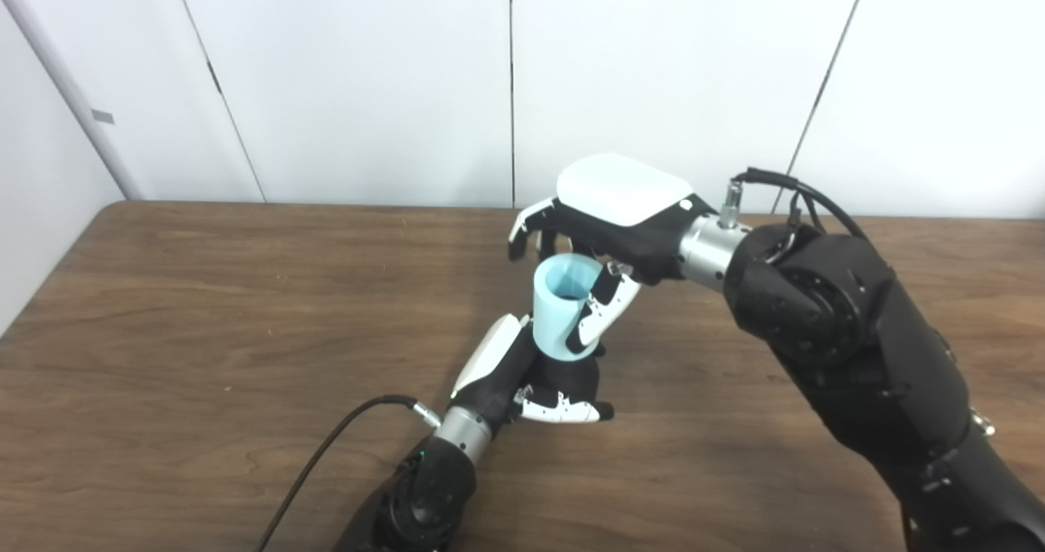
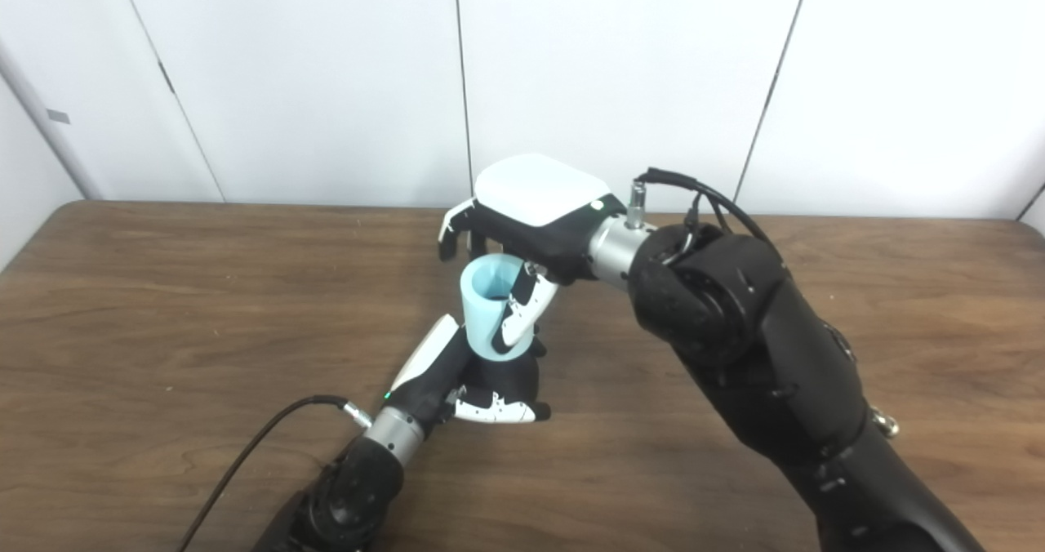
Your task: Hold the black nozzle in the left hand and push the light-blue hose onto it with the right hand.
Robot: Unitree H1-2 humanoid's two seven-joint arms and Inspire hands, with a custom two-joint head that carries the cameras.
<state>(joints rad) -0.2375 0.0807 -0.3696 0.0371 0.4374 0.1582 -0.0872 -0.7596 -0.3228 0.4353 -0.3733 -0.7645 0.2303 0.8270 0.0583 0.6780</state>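
Wood table (image 1: 204, 307) in front of white wall panels (image 1: 359, 78). Right hand (image 1: 608, 233) reaches in from above, thumb and fingers wrapped on the light-blue hose (image 1: 563, 303), which stands upright with its open end up, above mid-table. Left hand (image 1: 531, 376) sits directly under the hose, fingers curled around the black nozzle. Black cable (image 1: 326, 446) runs from left wrist.
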